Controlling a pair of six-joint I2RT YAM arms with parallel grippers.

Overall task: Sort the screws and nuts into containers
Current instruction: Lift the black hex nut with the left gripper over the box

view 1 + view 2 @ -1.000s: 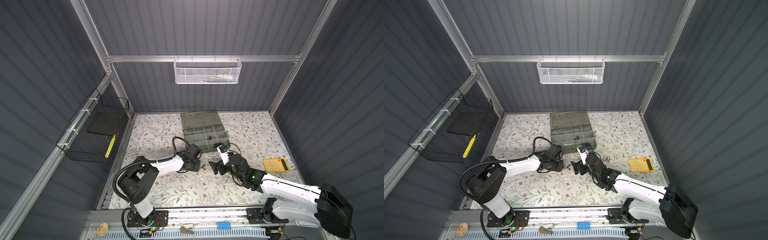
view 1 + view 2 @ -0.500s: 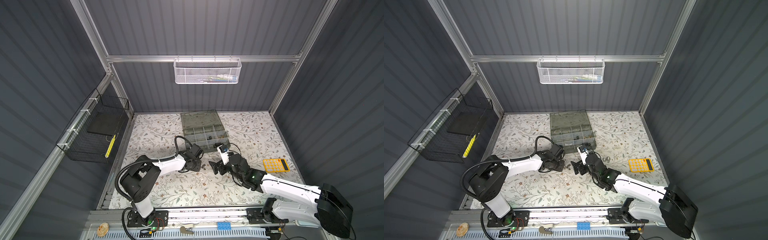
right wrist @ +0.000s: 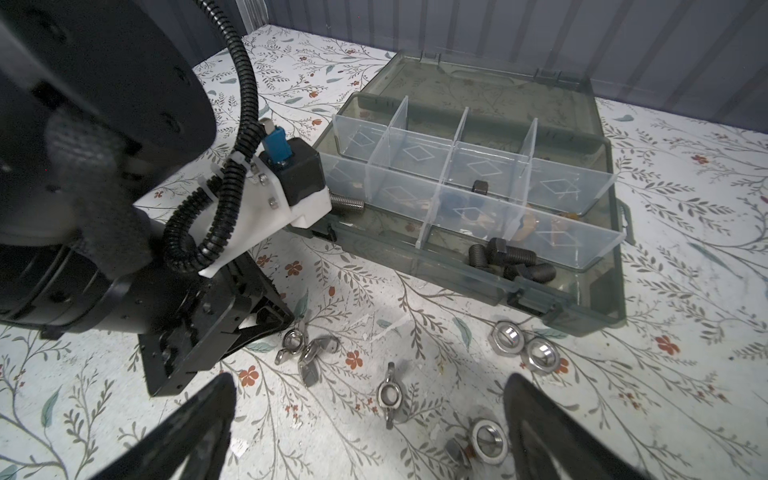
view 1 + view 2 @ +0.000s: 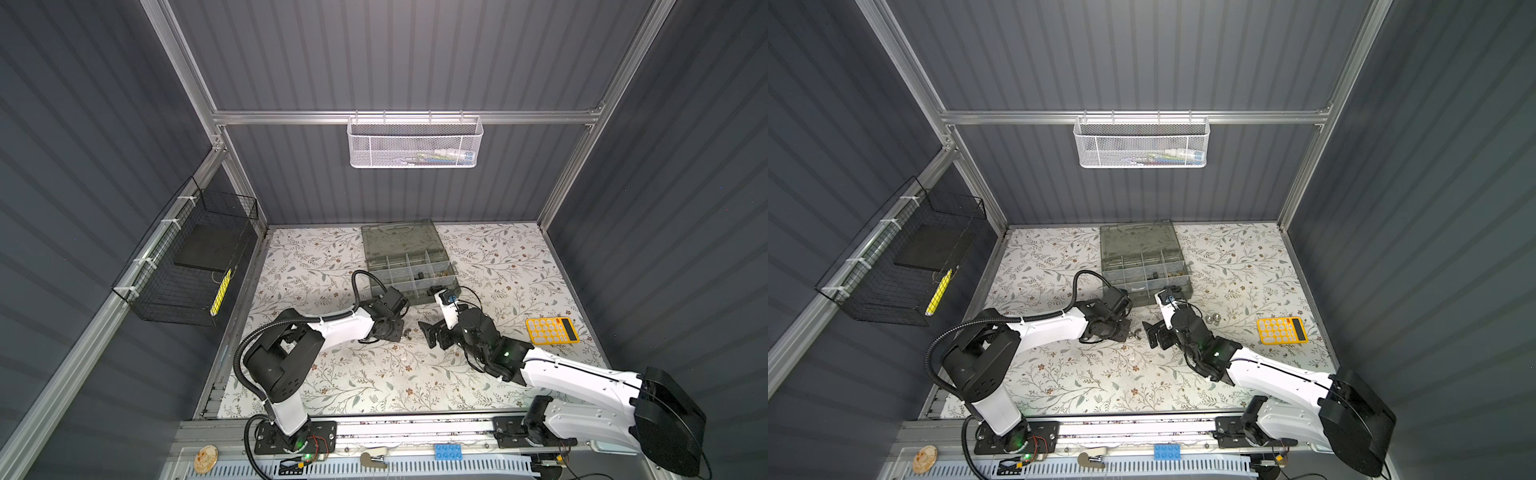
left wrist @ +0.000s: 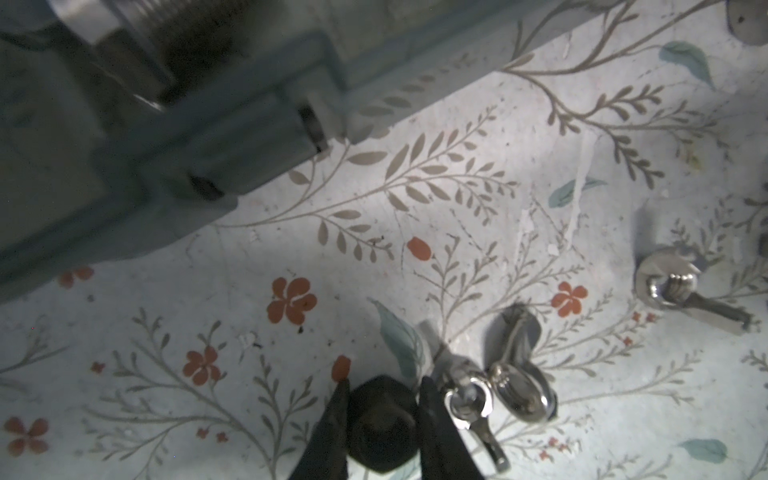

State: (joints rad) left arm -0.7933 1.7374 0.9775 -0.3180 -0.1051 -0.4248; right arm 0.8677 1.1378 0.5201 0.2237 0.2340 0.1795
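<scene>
A: Where is the black hex piece (image 5: pixel 382 428)?
B: On the mat (image 5: pixel 457 166), just in front of the case (image 3: pixel 582 307), with two wing nuts (image 5: pixel 498 386) just beside it.
A: And the left gripper (image 5: pixel 382 382)?
B: Narrowed around it, a dark finger (image 5: pixel 332 424) against each flank.
A: The arm's pose?
B: In both top views the left arm (image 4: pixel 332 328) lies low from its base towards the middle, wrist bent down to the mat.
A: The right gripper (image 3: pixel 365 436)?
B: Spread wide, holding nothing. It hangs tilted above loose wing nuts and silver nuts (image 3: pixel 528 340), facing the left one; its arm (image 4: pixel 1266 374) reaches in from the right.
A: The case?
B: Lid open, black bolts (image 3: pixel 511 257) in a front compartment.
</scene>
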